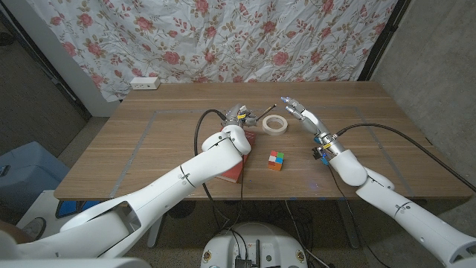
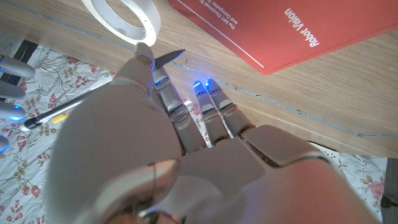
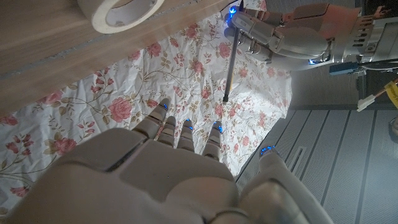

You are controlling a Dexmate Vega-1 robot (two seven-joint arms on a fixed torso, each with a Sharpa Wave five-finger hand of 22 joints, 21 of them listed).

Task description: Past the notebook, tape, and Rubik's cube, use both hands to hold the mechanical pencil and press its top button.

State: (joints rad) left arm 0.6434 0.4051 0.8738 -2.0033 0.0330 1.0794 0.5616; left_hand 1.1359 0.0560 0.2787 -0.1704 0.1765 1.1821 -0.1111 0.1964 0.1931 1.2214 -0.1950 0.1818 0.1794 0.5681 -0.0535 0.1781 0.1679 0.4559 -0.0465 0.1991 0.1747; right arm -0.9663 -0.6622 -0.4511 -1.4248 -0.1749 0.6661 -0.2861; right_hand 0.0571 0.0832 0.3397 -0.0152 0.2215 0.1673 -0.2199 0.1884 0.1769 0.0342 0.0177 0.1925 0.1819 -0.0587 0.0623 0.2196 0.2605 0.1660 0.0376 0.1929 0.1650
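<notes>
The left hand [image 1: 239, 115] pinches the slim dark mechanical pencil [image 3: 229, 65] above the table, beyond the red notebook [image 2: 283, 28]. The right hand [image 1: 301, 114] hovers nearby, fingers spread (holding nothing), past the white tape roll [image 1: 274, 124] and Rubik's cube [image 1: 277, 160].

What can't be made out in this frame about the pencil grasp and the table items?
- Left hand on the mechanical pencil: the finger contact is too small in the head view and covered by the hand's own back in the left wrist view.
- Pencil's top button: too small to tell.
- Notebook: cut off by the picture's edge; in the head view the left arm covers most of it.
- Tape: cut off in both wrist views.
</notes>
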